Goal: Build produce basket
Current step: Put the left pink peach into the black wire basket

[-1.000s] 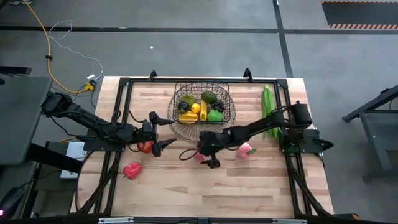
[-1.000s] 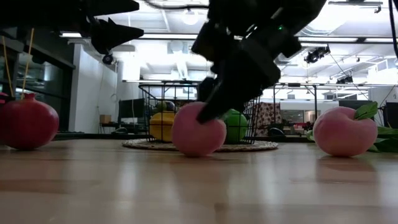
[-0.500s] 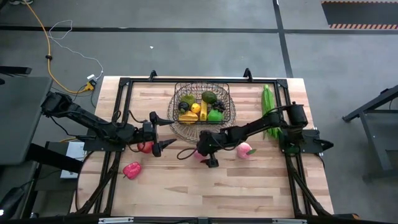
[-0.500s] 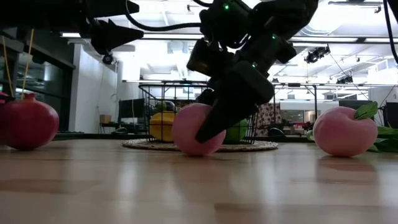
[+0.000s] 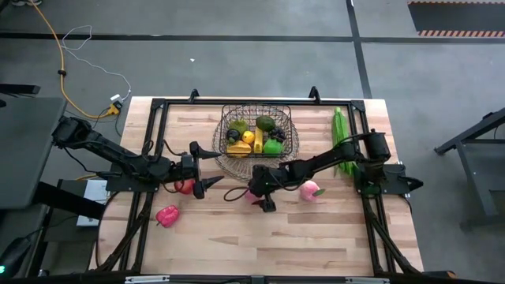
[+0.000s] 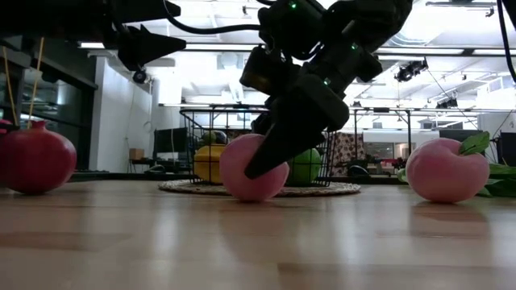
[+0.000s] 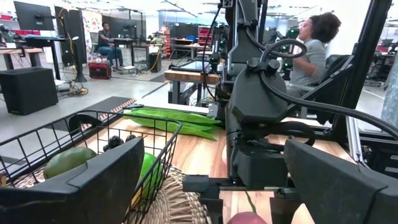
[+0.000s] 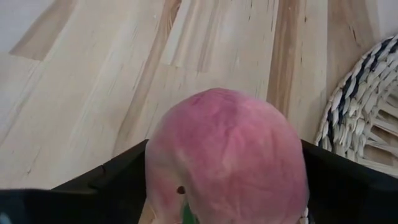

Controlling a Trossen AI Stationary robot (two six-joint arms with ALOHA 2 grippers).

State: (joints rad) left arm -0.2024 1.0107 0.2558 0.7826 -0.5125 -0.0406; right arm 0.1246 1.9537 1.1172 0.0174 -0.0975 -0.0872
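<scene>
High view: the peach (image 5: pixel 254 196) near the table's middle is mostly hidden under the right gripper (image 5: pixel 263 192); only a pink sliver shows. Whether its fingers touch the peach cannot be told here. Produce in the basket (image 5: pixel 286 149) is small but can be told apart piece by piece; a dark cluster could be grapes.

Low view: a red fruit (image 6: pixel 34 158) is cut off by the picture's edge. Basket contents sit behind the peach (image 6: pixel 250 167) and the right gripper's finger (image 6: pixel 274 149).

Right wrist view: the peach (image 8: pixel 227 155) is cut off at the picture's bottom edge; contact with the fingers (image 8: pixel 106 186) is unclear.

Left wrist view: the same peach (image 7: pixel 247 218) shows only its top.
</scene>
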